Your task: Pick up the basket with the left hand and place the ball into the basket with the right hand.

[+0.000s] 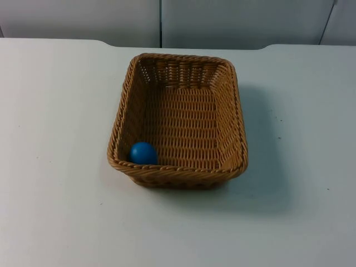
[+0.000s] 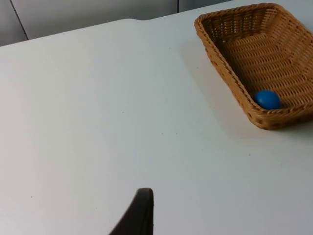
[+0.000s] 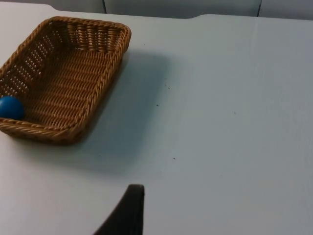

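On the white tabletop (image 1: 55,211) the wicker basket (image 1: 179,119) is set flat, with the blue ball (image 1: 143,153) lodged in its near left corner against the rim. Both arms are held back over bare tabletop, well apart from the basket: the left gripper (image 2: 139,215) to its left, the right gripper (image 3: 128,213) to its right. Neither gripper's opening can be told.

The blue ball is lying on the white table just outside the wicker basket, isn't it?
Not quite. The blue ball lies inside the wicker basket, in a near corner against the wall, not outside on the white table. The top view shows it plainly.
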`<state>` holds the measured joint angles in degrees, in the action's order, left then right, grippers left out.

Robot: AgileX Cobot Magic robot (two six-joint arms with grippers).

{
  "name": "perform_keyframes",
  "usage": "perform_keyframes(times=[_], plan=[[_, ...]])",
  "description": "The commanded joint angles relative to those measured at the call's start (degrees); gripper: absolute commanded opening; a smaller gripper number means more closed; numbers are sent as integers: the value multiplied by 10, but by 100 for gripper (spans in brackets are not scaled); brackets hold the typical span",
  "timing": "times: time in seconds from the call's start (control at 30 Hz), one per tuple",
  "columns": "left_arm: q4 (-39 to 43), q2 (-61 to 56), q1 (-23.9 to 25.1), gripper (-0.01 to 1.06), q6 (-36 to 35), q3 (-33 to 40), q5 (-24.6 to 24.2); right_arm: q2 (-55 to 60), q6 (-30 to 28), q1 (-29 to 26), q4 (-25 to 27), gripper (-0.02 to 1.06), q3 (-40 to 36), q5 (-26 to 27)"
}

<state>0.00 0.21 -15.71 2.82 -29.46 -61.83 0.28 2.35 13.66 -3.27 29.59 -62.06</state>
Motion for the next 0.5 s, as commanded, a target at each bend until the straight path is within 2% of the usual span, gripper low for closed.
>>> perform_keyframes(times=[0.0,0.1,0.37,0.47], plan=[[0,-2,8,92,0,1,1,-3,-4,1,3,101,-4,3],[0,-2,35,92,0,1,1,-3,-4,-15,4,101,-4,3],[0,-2,134,92,0,1,1,-3,-4,-125,4,101,-4,3],[0,-2,149,92,0,1,1,-3,-4,-151,4,101,-4,3]])
